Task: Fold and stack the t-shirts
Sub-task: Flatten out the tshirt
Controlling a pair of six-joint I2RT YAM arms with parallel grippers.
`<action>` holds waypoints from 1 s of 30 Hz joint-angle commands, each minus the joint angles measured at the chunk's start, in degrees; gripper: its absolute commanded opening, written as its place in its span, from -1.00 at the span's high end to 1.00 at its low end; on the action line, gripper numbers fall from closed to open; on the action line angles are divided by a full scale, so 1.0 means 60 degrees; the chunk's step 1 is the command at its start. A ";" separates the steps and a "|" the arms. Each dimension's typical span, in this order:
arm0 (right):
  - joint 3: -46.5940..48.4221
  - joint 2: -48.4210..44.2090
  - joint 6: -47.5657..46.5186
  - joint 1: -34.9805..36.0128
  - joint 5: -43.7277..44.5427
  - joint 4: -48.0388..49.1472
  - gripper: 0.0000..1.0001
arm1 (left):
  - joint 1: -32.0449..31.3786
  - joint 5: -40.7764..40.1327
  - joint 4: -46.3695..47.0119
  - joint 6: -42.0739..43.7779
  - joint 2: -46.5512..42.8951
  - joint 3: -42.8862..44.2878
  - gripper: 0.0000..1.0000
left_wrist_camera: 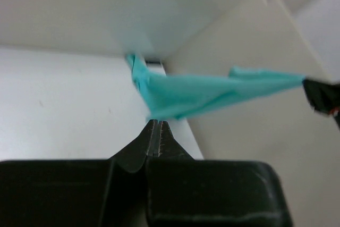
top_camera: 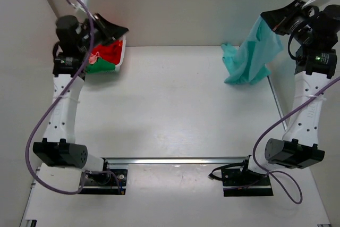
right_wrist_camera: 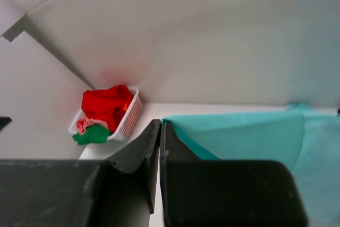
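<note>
No text, label, brand or number can be read anywhere.

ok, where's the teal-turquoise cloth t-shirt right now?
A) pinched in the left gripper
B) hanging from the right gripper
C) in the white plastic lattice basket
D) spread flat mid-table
B: the teal-turquoise cloth t-shirt hangs from the shut right gripper at the far right. The white plastic lattice basket holds only red, green and pink cloth, and the left gripper is shut on nothing.
</note>
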 commanded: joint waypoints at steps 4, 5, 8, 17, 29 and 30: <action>-0.1874 -0.1773 -0.0733 0.1215 0.0888 0.0136 0.99 | -0.2731 -0.0487 0.1819 0.0553 -0.1305 -0.5392 0.60; -0.2150 -0.1878 -0.0617 0.1478 0.0890 0.0164 1.00 | -0.3140 -0.0431 0.2795 -0.0015 -0.1640 -0.6072 0.47; -0.2518 -0.2347 -0.0134 0.2471 0.0992 0.0369 1.00 | -0.3203 0.0066 0.5190 -0.1511 -0.2257 -0.8742 0.44; -0.2738 -0.3092 0.0409 0.4000 0.1125 0.0749 1.00 | -0.3451 0.0374 0.5820 -0.0796 -0.2084 -0.9564 0.21; -0.4860 -0.4324 0.0233 0.2963 0.0862 0.0004 0.98 | -0.4038 0.0390 0.8400 -0.2936 0.0450 -0.9302 0.23; -0.5226 -0.4528 0.0277 0.2873 0.0615 -0.0084 1.00 | -0.3907 0.0361 0.8458 -0.3052 0.0509 -0.9215 0.25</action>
